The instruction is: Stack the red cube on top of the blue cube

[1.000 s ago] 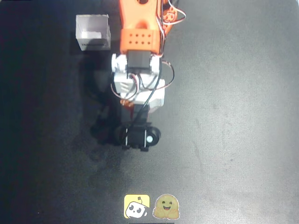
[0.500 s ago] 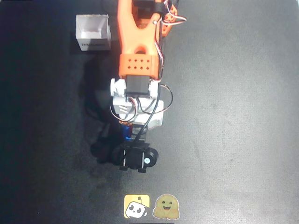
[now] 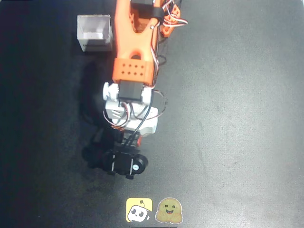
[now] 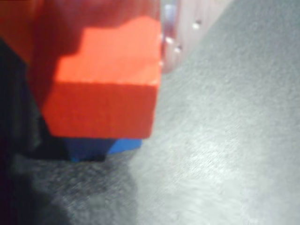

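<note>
The red cube [image 4: 103, 89] looms large in the wrist view, held between the fingers of my gripper [image 4: 93, 65], which is shut on it; a pale fingertip [image 4: 171, 37] presses its right side. Directly beneath, a sliver of the blue cube [image 4: 101, 147] peeks out on the dark mat. Whether the two cubes touch, I cannot tell. From overhead, my gripper [image 3: 127, 141] points toward the bottom of the picture under the white wrist, and only a small edge of the red cube [image 3: 138, 141] shows beside it. The arm hides the blue cube there.
A white open box [image 3: 94, 32] stands at the upper left, beside the orange arm. Two stickers, a yellow one [image 3: 139, 210] and a tan one [image 3: 169, 210], lie at the mat's bottom edge, just below the black wrist camera [image 3: 126, 164].
The arm has stretched farther toward the bottom of the overhead view and shifted left. The blue cube glimpsed half a second ago is now covered by the gripper and red cube.
</note>
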### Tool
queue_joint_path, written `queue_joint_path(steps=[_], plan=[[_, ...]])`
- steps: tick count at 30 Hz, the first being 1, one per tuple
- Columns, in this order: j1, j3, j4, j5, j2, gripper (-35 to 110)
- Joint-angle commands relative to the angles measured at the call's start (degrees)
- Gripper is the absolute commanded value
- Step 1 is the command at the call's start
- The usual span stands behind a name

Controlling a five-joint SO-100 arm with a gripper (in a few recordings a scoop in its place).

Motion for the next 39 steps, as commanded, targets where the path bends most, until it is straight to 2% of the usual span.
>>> queue_joint_path(steps=[1, 34, 39], plan=[[0.62, -1.23, -0.53, -0.62, 0.26, 0], [1.93, 5.8, -1.41, -2.72, 3.34, 0], [1.41, 5.89, -1.05, -2.11, 3.52, 10]])
